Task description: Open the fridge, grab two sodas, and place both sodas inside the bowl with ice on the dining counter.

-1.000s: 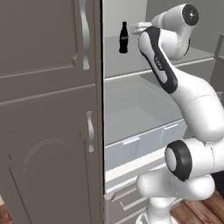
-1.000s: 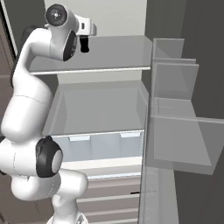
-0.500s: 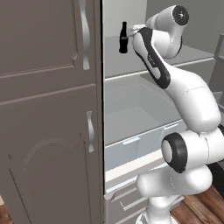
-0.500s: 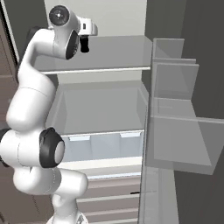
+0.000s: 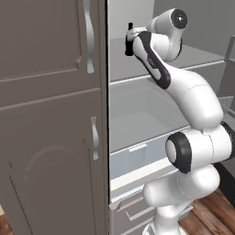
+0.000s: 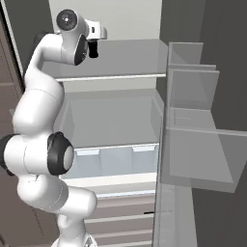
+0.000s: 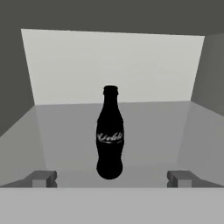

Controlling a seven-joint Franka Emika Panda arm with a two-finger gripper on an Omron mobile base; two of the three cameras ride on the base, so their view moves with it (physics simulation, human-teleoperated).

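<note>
Glossy black narrow-necked soda [image 7: 109, 140] upright on smooth grey fridge [image 6: 116, 60] shelf, gripper [image 7: 111, 178] spread wide, empty

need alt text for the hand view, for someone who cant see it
A black soda bottle with a faint white label stands upright on a grey fridge shelf, centred ahead of the open gripper, untouched. Its two finger tips rise either side of the bottle's base, with the fridge's pale back wall behind.
</note>
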